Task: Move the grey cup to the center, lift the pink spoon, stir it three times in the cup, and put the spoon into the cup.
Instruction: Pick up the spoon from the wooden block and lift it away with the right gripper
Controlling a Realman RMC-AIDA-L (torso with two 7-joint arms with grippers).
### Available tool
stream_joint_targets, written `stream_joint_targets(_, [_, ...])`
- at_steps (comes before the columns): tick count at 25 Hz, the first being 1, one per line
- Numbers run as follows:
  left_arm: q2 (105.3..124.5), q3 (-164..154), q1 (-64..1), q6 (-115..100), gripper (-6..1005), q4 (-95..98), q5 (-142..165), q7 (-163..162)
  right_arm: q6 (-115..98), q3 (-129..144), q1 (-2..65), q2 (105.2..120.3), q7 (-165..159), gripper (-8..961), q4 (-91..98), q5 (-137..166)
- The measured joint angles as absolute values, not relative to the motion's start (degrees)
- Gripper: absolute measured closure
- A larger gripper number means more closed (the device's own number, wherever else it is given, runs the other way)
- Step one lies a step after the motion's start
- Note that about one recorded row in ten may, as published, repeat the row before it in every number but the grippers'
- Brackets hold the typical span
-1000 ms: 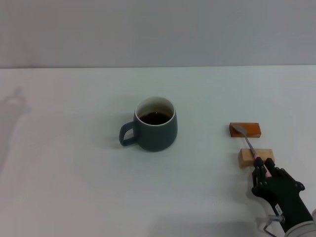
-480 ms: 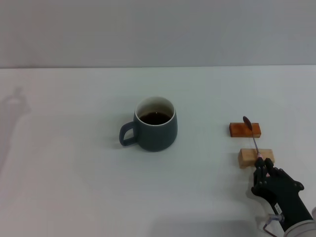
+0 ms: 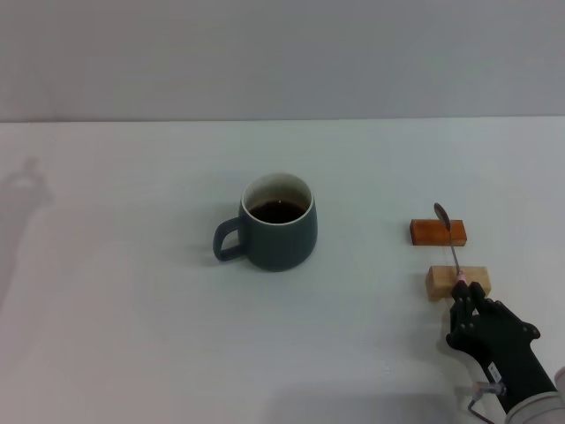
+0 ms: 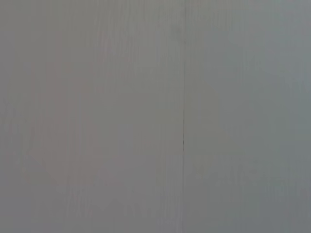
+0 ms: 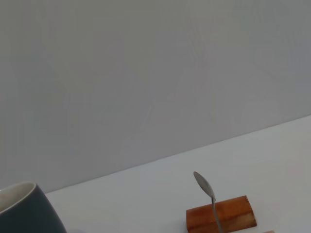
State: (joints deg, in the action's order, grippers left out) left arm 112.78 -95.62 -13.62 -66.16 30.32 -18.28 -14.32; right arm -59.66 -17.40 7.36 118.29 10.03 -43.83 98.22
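The grey cup (image 3: 279, 233) stands mid-table (image 3: 132, 291), its handle toward my left. Well to its right sit two wooden blocks (image 3: 439, 231), one behind the other. My right gripper (image 3: 468, 299) sits nearest me, just before the near block (image 3: 456, 281), pinching the pink spoon (image 3: 451, 245), whose bowl rises over the far block.

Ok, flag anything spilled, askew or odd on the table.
Nothing spilled. Only the pink spoon sits askew: the right pincer grips its handle, so its bowl is tipped up above the darker wooden block. The grey cup stands upright.
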Motion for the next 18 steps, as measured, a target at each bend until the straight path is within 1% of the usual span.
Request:
stream_joint_targets(12, [113.00,-95.6,-13.7,-66.0,1001,30.4,-18.3,-14.9,-60.2,-17.4,6.9,118.13,13.4,845,-45.2,98.6])
stream_joint_targets(13, [113.20,-95.6,-13.7,-65.9,1001,30.3,-18.3,-14.9,-60.4,-17.7,6.5,117.57,16.7,845,-47.3,98.4])
stream_joint_targets(14, [113.20,-95.6,-13.7,-65.9,1001,30.3,-18.3,-14.9,-60.4,-17.7,6.5,117.57,16.7,845,-47.3,98.4])
stream_joint_targets(15, [113.26,-95.6,-13.7,-65.9,1001,30.3,-18.3,-14.8,-60.6,-17.9,6.2,117.10,18.5,845,-48.7,98.3])
stream_joint_targets(16, [113.35,-95.6,-13.7,-65.9,1001,30.2,-18.3,-14.6,-60.6,-18.5,5.5,115.81,21.3,845,-52.3,98.3])
stream_joint_targets(17, [113.35,-95.6,-13.7,-65.9,1001,30.2,-18.3,-14.6,-60.6,-18.5,5.5,115.81,21.3,845,-52.3,98.3])
stream_joint_targets(18, [113.38,-95.6,-13.7,-65.8,1001,30.2,-18.3,-14.5,-60.6,-18.7,5.1,115.10,22.6,845,-54.2,98.2])
